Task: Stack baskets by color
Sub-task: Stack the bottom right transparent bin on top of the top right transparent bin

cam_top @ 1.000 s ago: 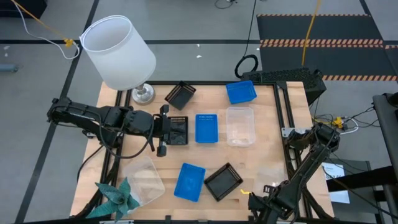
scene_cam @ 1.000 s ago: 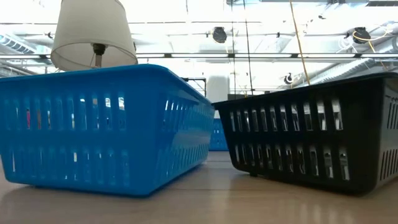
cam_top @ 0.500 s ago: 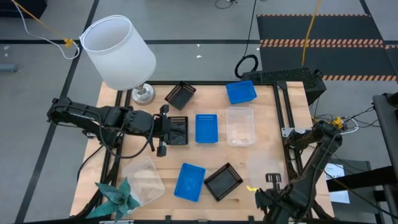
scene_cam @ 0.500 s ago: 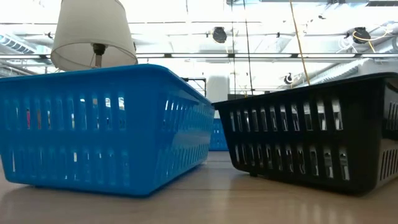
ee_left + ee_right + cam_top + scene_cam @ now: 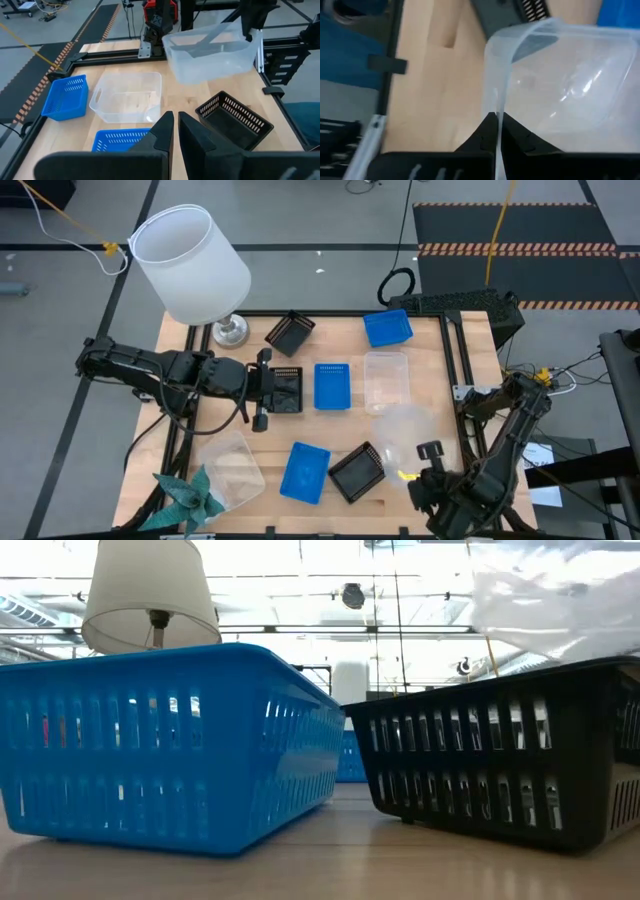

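— What is the right gripper [image 5: 497, 131] doing?
— Its fingers are pinched tight on the thin rim of a clear translucent plastic basket [image 5: 405, 426], which hangs lifted off the wooden table [image 5: 440, 360], tilted, just ahead of the gripper.

— What lies around it?
— Just beside the lifted tray, a black perforated basket [image 5: 359, 471] sits on the table, with a bright blue basket [image 5: 305, 472] past it. Farther out, a second clear basket [image 5: 386, 382] rests flat, and another blue one [image 5: 387, 328] lies beyond that.

— And the left gripper [image 5: 175, 131]?
— Its fingers stand nearly together, holding nothing — hovering over a black basket [image 5: 286, 388]. Right next to that one is a blue basket [image 5: 332, 385]. A third black basket [image 5: 290, 332] is near the white lampshade [image 5: 190, 262]; a third clear basket [image 5: 232, 468] lies near the teal paper ornament [image 5: 188, 498].
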